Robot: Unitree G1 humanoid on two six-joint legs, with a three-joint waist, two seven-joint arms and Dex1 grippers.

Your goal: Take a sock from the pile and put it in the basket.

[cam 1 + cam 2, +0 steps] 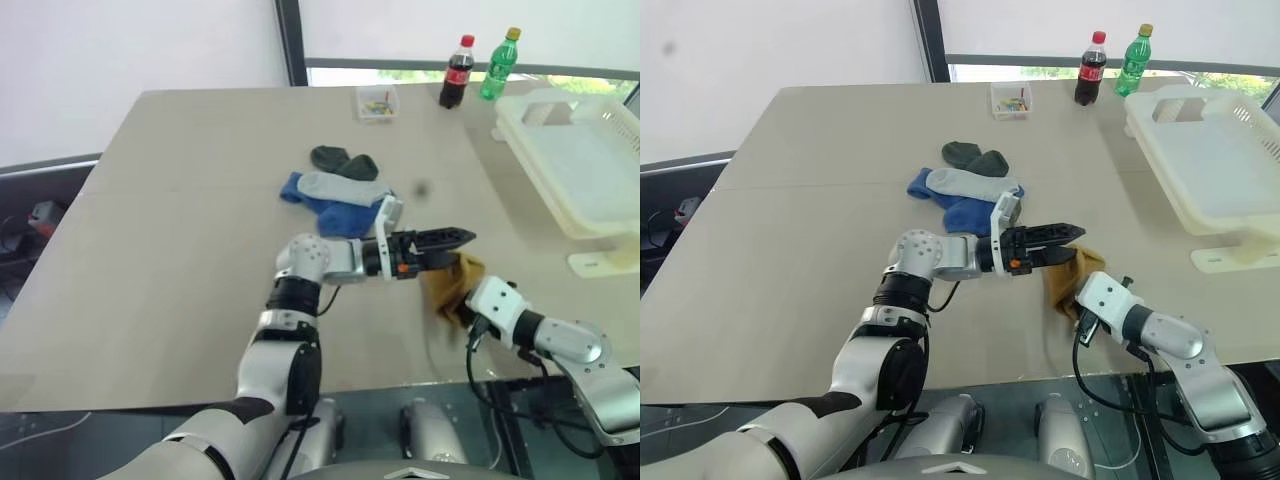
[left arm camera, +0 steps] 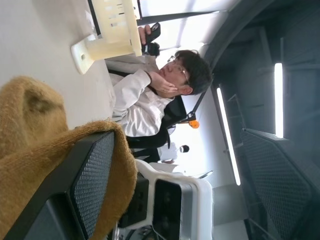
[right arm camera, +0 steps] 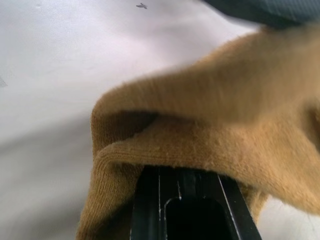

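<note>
While the right tool [image 1: 1080, 285] is clenched on a mustard-yellow sock [image 1: 1068, 280], down at the table [image 1: 790, 250], the left tool [image 1: 1065, 237] reaches in level from the robot's left with its fingers spread, one finger [image 2: 85, 185] lying against the sock's fabric and the other clear of it. Beyond the left tool, the pile [image 1: 965, 190] of blue, grey and dark green socks lies on the table. The basket [image 1: 1210, 170] sits well beyond the right tool, at the table's right edge.

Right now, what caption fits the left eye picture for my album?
Right gripper shut on a mustard sock, open left gripper beside it, basket waiting.
</note>
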